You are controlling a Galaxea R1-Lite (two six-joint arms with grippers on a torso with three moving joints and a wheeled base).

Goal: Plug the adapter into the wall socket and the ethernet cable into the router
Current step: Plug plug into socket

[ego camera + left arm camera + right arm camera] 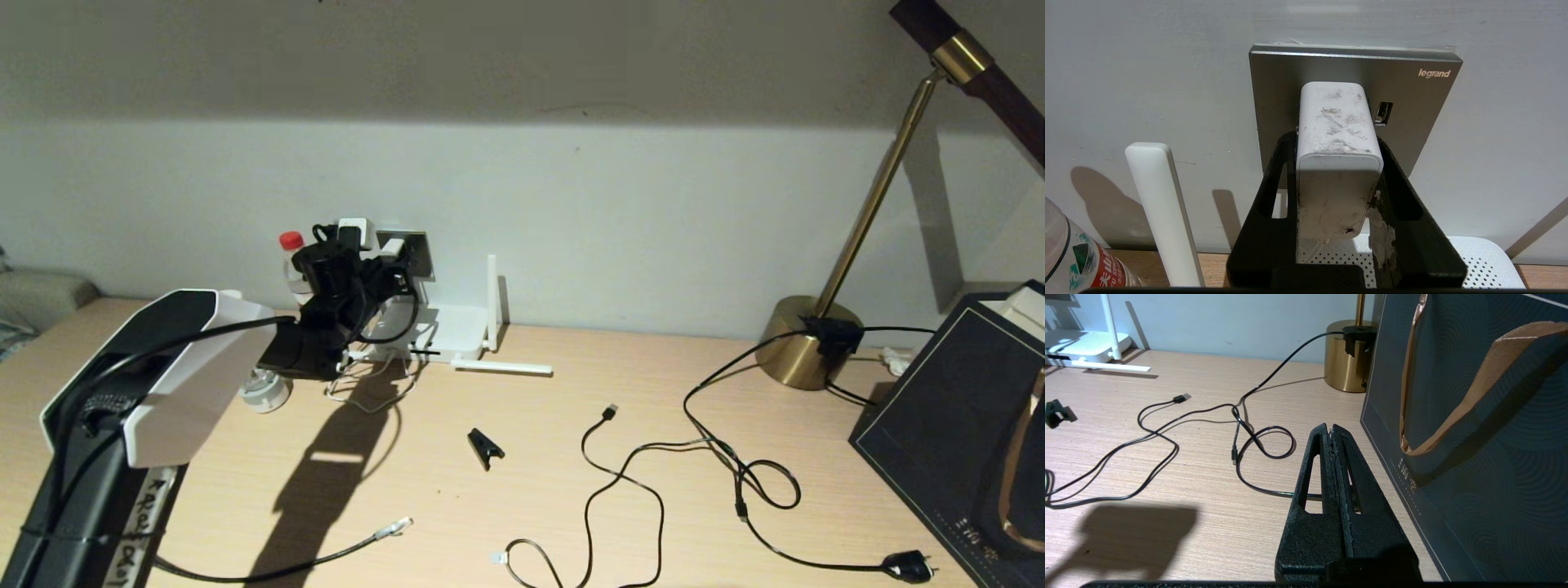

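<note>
Adapter (1337, 163), the small white cube, sits pressed against the face of the grey wall socket (1412, 110), with the left tool (1337, 179) clamped on its two sides. Its thin white cord drops from the underside toward the router (1486, 261), which lies flat on the worktop (571, 506) directly below the socket, against the wall. One router antenna (1163, 212) stands upright beside the socket plate, another (504, 368) lies flat on the worktop in front of the box, and a third (491, 302) stands at the router's right corner. A clear water bottle with a red cap (292, 265) stands just left of the left arm's wrist.

Near the front edge of the worktop, the ethernet cable (326, 559) lies loose with its clear connector tip (394, 527) pointing right, well apart from the router. A thinner black USB cable (620, 474) loops across the middle of the worktop, and a small black clip (486, 447) lies between it and the left arm's shadow.

At the right side, the right tool (1333, 437) hovers above the worktop with its fingers pressed together on nothing, just beside a dark paper bag (1474, 457). A brass lamp base (804, 351) stands behind, near the wall.
</note>
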